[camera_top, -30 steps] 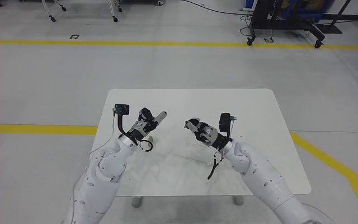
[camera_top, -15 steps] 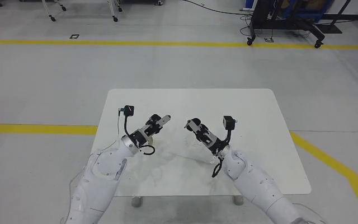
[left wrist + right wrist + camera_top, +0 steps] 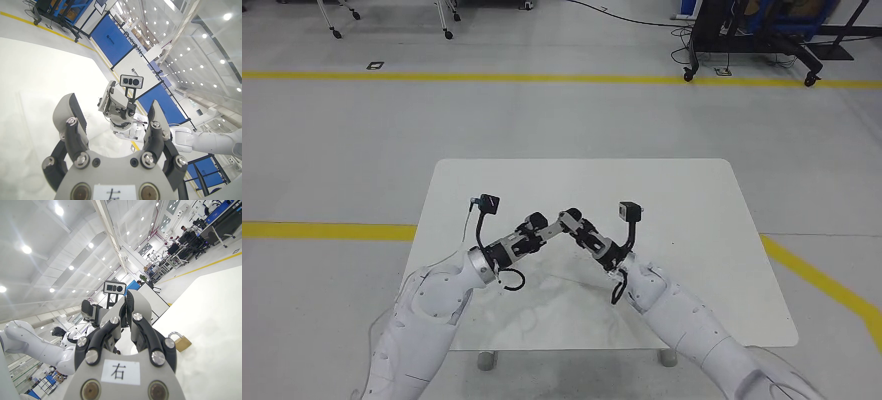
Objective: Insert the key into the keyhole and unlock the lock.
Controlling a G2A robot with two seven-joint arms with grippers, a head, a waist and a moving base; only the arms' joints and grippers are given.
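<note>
From above, one white desk (image 3: 692,200) carries two arms that meet over its middle. The left tool (image 3: 539,222) and the right tool (image 3: 568,216) point at each other, tips almost touching, both held off the desk top.

In the left wrist view, the left tool's two fingers (image 3: 74,111) stand wide apart with nothing between them. The right tool sits in the gap farther off, facing this way with its two fingers pressed together. A small dark bit pokes out at their tip, too small to tell what it is.

In the right wrist view, the right tool's two fingers (image 3: 139,306) are closed flat on each other. I cannot tell whether a key is caught between them. One padlock (image 3: 180,342), with a brass body and a silver shackle, lies on the desk just beside this tool and is not touched by either tool. Its shackle looks closed. One dark pad of the left tool shows beyond the closed fingers.
</note>
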